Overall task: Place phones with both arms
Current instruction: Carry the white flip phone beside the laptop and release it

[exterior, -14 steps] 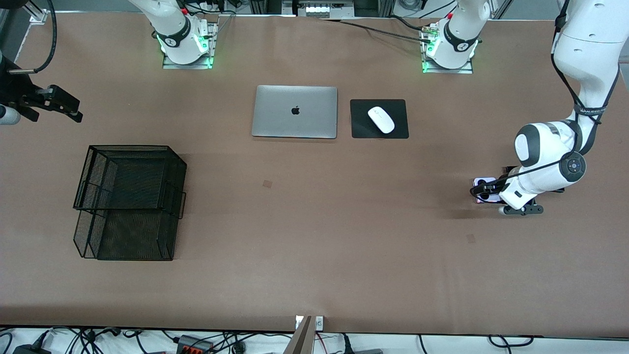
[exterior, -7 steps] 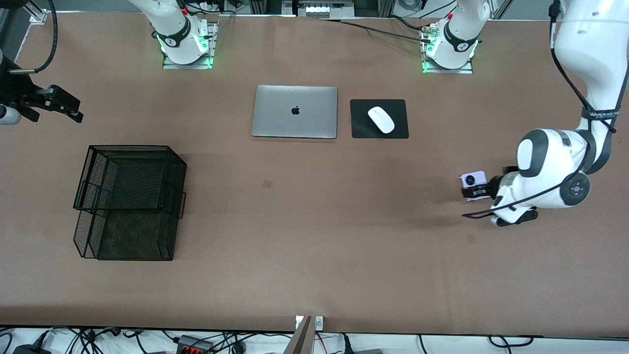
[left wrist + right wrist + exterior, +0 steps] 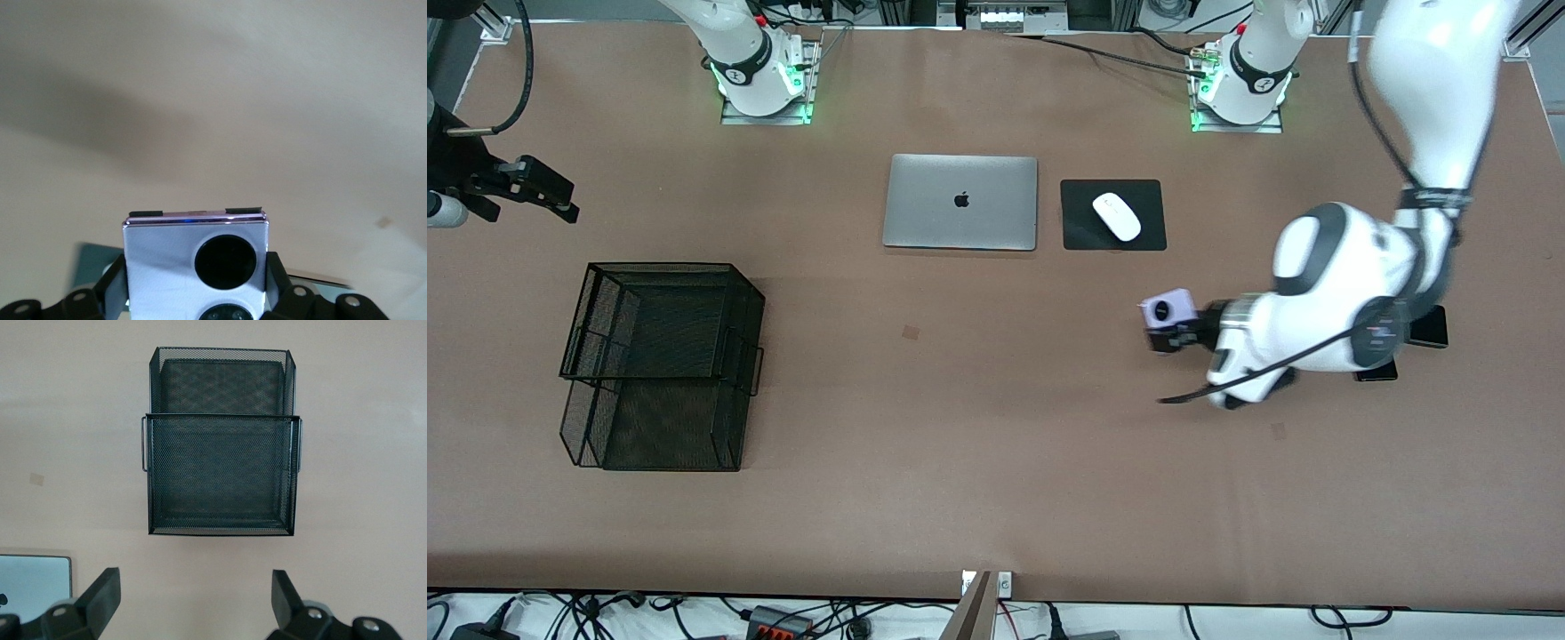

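Lavender phone carried toward table middle, clamped in left gripper; right gripper waits, fingers spread wide.

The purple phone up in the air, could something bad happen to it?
Maybe. The left gripper pinches the lavender phone only by its side edges, high over bare table, so a slip would drop it. The mesh tray sits toward the right arm's end, so it may have a long ride.
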Robot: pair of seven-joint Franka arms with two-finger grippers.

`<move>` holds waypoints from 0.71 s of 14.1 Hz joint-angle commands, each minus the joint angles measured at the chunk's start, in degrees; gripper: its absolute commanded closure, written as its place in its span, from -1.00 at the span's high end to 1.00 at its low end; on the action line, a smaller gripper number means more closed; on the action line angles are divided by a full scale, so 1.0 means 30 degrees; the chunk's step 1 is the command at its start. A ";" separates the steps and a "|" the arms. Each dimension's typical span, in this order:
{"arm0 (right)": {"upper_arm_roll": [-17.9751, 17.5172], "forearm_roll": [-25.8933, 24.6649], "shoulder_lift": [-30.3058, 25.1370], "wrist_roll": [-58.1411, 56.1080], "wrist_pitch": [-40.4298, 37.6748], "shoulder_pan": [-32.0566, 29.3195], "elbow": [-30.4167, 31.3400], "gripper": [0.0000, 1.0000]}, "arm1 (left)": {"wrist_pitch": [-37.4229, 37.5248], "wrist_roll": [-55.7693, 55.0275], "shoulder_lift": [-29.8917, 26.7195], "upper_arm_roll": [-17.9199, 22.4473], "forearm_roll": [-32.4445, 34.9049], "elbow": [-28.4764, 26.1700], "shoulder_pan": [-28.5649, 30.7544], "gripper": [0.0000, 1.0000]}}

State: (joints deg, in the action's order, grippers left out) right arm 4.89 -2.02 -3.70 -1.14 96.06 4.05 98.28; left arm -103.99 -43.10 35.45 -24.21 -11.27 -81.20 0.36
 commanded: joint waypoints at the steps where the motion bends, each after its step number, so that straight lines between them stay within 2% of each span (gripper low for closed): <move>1: -0.0047 0.0058 0.0003 -0.0175 0.0029 0.0027 -0.0123 1.00 | -0.0982 -0.3060 0.3090 0.0158 -0.0169 0.4587 -0.2775 -0.63; 4: -0.0047 0.0058 0.0003 -0.0146 0.0059 0.0204 -0.0123 1.00 | -0.4233 -0.3591 0.4412 0.0538 -0.0109 0.5475 -0.4917 -0.65; 6: -0.0047 0.0058 0.0003 -0.0029 0.0058 0.0262 -0.0123 1.00 | -0.6778 -0.4758 0.5027 0.1676 -0.0138 0.5534 -0.6819 -0.65; 7: -0.0047 0.0058 0.0003 0.0000 0.0059 0.0291 -0.0123 1.00 | -0.8591 -0.4968 0.5466 0.1799 -0.0139 0.5534 -0.7524 -0.65; 9: -0.0047 0.0058 0.0003 0.0001 0.0320 0.0291 -0.0065 1.00 | -1.1526 -0.4010 0.6578 0.1945 -0.0022 0.5941 -0.8637 -0.66; 10: -0.0047 0.0058 0.0003 0.0001 0.0351 0.0291 -0.0065 1.00 | -1.1974 -0.3394 0.7105 0.2236 -0.0050 0.6495 -0.9282 -0.66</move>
State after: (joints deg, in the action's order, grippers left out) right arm 4.73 -2.02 -3.64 -1.14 96.48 4.71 98.25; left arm -137.28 -55.81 52.85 -19.38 -11.34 -67.41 -23.81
